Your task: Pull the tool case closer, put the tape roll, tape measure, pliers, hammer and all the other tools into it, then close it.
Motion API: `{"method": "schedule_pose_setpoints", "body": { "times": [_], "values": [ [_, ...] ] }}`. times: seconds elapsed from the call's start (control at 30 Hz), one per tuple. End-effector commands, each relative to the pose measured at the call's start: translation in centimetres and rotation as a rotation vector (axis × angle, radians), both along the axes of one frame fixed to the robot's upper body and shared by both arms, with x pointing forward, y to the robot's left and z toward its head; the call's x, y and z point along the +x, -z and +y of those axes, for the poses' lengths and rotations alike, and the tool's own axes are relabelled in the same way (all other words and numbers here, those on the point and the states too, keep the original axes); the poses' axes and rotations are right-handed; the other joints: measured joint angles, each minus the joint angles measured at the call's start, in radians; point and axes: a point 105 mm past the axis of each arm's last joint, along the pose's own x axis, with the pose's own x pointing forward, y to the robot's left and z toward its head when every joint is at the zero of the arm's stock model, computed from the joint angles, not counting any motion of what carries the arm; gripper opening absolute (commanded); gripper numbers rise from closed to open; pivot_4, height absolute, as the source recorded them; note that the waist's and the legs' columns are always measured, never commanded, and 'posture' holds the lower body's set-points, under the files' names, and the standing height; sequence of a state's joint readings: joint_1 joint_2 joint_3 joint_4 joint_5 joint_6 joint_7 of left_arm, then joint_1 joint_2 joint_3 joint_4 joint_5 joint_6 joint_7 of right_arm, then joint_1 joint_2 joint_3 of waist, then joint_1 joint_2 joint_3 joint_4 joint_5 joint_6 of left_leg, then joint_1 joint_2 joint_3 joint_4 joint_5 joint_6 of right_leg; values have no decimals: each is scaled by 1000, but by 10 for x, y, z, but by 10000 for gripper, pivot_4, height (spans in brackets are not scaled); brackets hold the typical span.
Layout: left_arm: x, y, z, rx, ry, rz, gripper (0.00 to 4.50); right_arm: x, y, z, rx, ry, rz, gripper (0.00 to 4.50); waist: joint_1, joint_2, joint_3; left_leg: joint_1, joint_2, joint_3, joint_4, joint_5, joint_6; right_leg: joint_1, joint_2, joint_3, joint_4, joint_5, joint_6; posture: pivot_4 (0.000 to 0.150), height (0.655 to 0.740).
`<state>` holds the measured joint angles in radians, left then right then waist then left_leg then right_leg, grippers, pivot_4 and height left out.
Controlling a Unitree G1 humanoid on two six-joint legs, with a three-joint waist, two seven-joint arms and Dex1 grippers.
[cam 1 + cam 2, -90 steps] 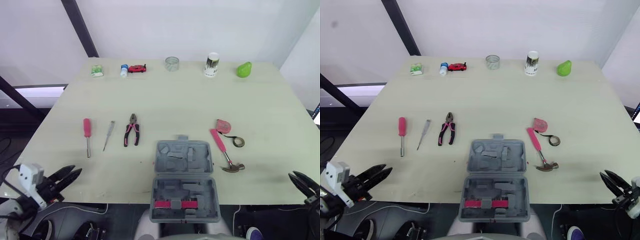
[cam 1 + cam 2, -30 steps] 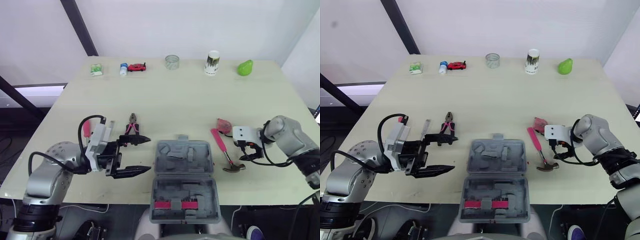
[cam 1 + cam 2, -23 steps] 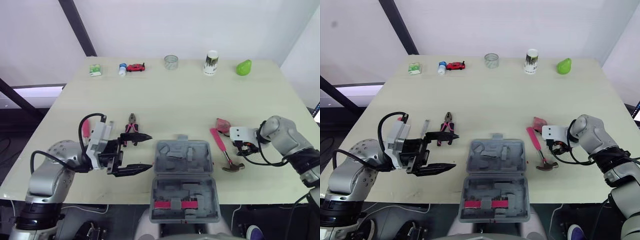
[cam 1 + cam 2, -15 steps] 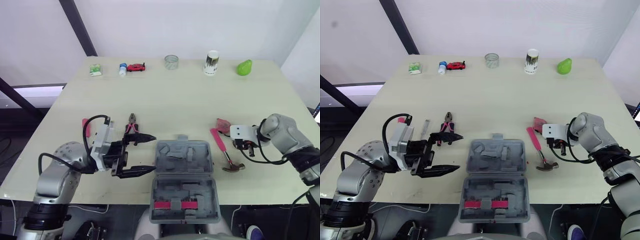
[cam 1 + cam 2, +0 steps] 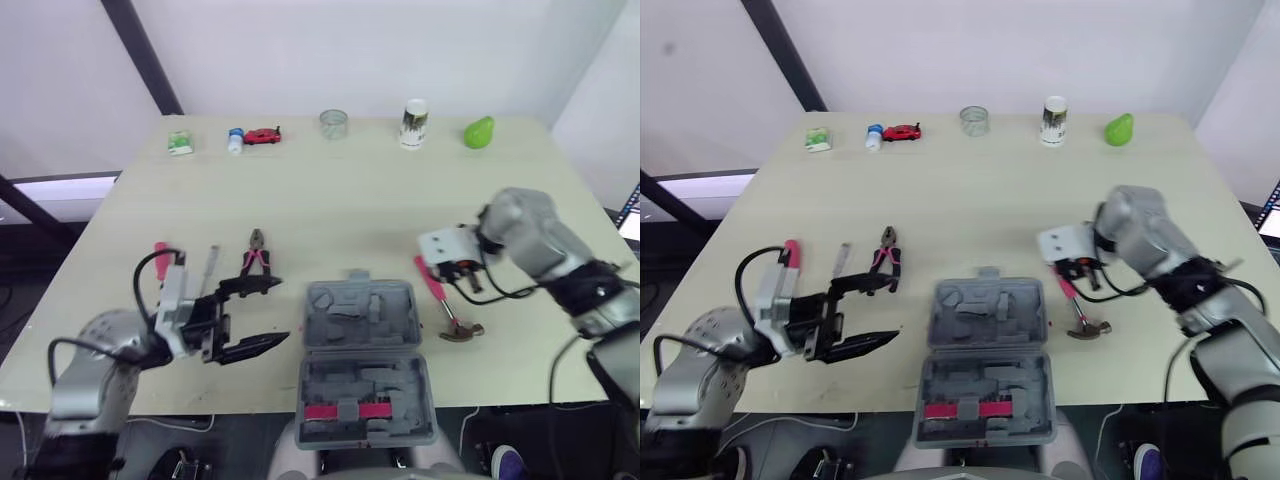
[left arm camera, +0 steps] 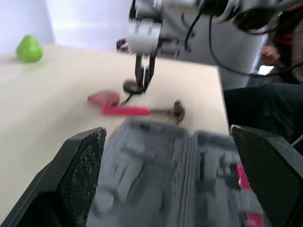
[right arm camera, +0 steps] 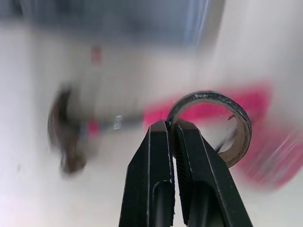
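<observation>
The grey tool case (image 5: 357, 357) lies open at the table's near edge, with a pink tool in its near half. My right gripper (image 5: 458, 278) hangs just right of the case, shut on the rim of the dark tape roll (image 7: 210, 126). The pink-handled hammer (image 5: 446, 302) lies under it. Beyond the roll lies the pink tape measure (image 6: 104, 98). My left gripper (image 5: 270, 312) stands wide open and empty, left of the case. The pliers (image 5: 255, 263), a thin metal tool (image 5: 209, 268) and a pink screwdriver (image 5: 160, 256) lie behind it.
Along the far edge stand a green pear (image 5: 479, 131), a paper cup (image 5: 411, 110), a glass jar (image 5: 333, 123), a red toy car (image 5: 262, 135), a small bottle (image 5: 235, 140) and a green packet (image 5: 179, 144). A person (image 6: 284, 42) sits beyond the table's right side.
My right gripper has closed on the tape roll and carried it left, toward the case. The left gripper has moved forward over the table, risen and opened wider. The camera has shifted slightly.
</observation>
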<state>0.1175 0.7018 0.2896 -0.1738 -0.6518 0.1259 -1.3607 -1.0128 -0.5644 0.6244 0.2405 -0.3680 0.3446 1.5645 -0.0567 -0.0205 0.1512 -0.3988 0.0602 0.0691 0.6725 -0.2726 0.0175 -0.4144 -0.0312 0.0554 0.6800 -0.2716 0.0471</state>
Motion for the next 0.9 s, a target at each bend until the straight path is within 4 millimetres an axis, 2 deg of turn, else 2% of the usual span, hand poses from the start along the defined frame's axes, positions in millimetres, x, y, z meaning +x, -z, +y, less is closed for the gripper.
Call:
{"method": "schedule_pose_setpoints", "body": {
  "times": [0.03,0.2,0.3,0.53,0.9],
  "values": [
    [-1,-9,16,-20,-136,-36,45000,-4,-12,45,-9,-114,-40,555,4,0,0,-1,0,0,0,0,0,0,0,-2,0,0,0,1500,7400],
    [-10,-5,26,-52,-211,-19,45000,-17,-12,98,8,-219,-36,555,42,0,0,-2,-2,0,0,0,0,2,-4,-6,-2,0,-1,1500,7400],
    [-15,-5,31,-61,-218,-6,45000,-24,-10,124,8,-282,-52,555,37,-1,0,-2,-2,2,0,0,0,1,-5,-6,-2,0,0,1500,7400],
    [-11,-6,43,-54,-254,4,45000,-33,6,150,-22,-331,-46,555,39,-1,0,-2,-2,-1,0,1,-1,2,-4,-9,-1,-1,-2,1500,7400],
    [2,-9,41,-45,-234,-9,45000,-29,25,153,-73,-327,-57,555,30,-1,0,-2,-2,-1,-1,1,-2,2,-4,-9,-1,-1,-2,1500,7400]
  ]
}}
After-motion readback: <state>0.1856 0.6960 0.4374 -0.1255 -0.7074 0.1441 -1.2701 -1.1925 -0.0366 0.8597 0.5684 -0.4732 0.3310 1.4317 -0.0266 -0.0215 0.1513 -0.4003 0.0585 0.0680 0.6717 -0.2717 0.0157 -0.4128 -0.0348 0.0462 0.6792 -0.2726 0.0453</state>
